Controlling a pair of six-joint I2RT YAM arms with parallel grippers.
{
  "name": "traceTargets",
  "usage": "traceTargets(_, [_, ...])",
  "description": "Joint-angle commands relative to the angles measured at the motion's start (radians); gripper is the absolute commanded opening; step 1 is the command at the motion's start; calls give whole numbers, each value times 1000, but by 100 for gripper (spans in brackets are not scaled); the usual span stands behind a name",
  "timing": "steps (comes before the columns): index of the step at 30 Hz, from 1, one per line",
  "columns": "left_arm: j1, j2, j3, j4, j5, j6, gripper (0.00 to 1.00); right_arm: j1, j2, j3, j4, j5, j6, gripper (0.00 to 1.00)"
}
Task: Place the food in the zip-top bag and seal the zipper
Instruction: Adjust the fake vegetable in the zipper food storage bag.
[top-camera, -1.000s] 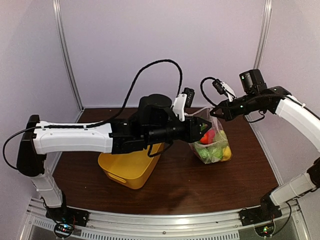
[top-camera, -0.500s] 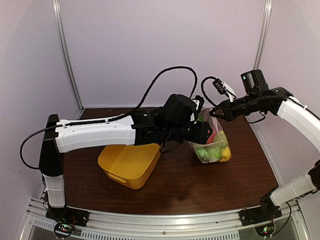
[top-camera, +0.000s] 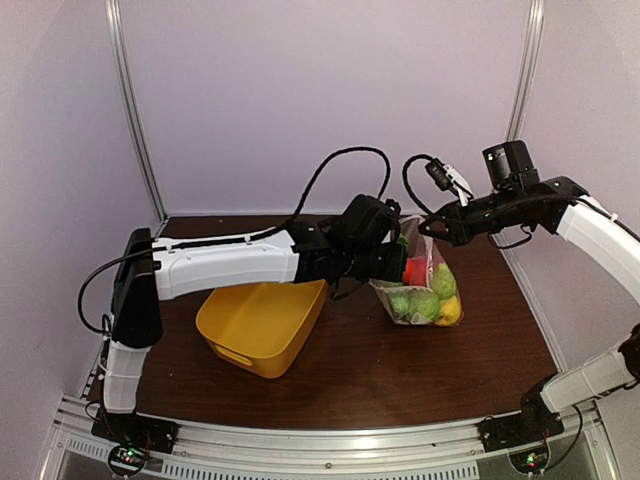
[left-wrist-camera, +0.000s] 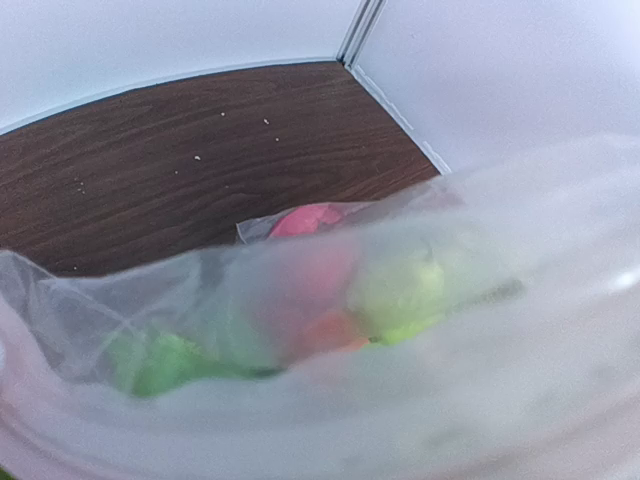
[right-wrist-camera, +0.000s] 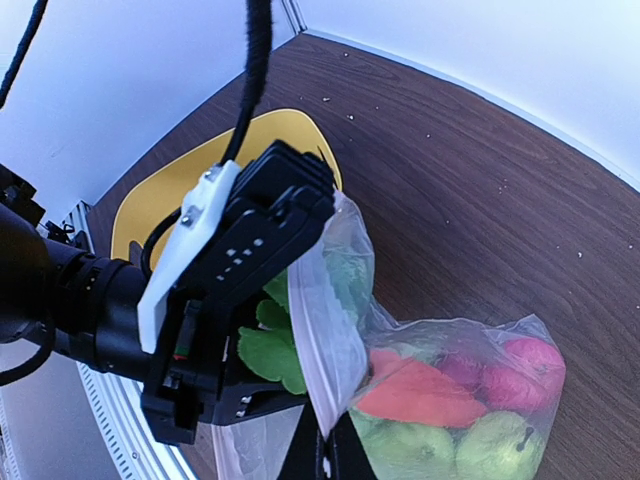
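The zip-top bag (top-camera: 425, 292) hangs upright over the table, holding food: an orange carrot (right-wrist-camera: 415, 395), green pears (right-wrist-camera: 500, 442), pink pieces (right-wrist-camera: 525, 372) and a yellow lemon (top-camera: 450, 312). My right gripper (right-wrist-camera: 335, 462) is shut on the bag's top edge, pinching the pale zipper (right-wrist-camera: 312, 335). My left gripper (top-camera: 398, 264) is pressed against the bag's mouth, with the carrot's green leaves (right-wrist-camera: 272, 352) right beside its black body. In the left wrist view, blurred plastic (left-wrist-camera: 420, 400) hides its fingers, with red and green food showing through.
The yellow tub (top-camera: 258, 328) stands tilted on the brown table (top-camera: 380, 370) under the left forearm. Pale walls close the back and both sides. A black cable (top-camera: 340, 165) loops above the left wrist.
The left arm has come down, bringing its gripper to the bag's mouth. The bag has stayed almost where it was. The right gripper has stayed where it was.
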Motion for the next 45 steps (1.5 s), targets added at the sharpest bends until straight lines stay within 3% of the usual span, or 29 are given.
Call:
traceTargets(1, [15,61,75,36,19,17,16,15,-33,-12,18,-28,-10,0])
traceTargets(4, [18,89,108,49,19,35,13,21,-31,-10,11,-33,-16,0])
traceTargets(7, [18,111,148,52,9,44,31,27,-31,-15,14,-36,-19,0])
traceTargets(9, [18,110,150,65,-15,39,36,29,-29,-10,11,-38,-20,0])
traceTargets(12, [18,106,142,97,-52,49,28,32,-30,-6,4,-38,-23,0])
traceTargets(16, [24,128,143,117,-26,49,6,33,-28,1,4,-42,-21,0])
traceTargets(25, [28,195,119,230,56,66,0,37,-17,29,-11,-84,-18,0])
traceTargets(26, [30,200,123,251,81,78,2,36,-14,32,-11,-91,-15,0])
traceTargets(29, [30,164,130,250,150,95,22,36,-4,57,-29,-78,-21,0])
traceTargets(33, [-8,-32,9,282,135,165,41,35,0,94,-82,-11,-72,0])
traceTargets(39, [-27,-297,-126,202,212,207,58,32,-9,103,-103,19,-101,0])
traceTargets(45, [-27,-594,-510,414,322,253,73,33,-17,102,-158,-3,-210,0])
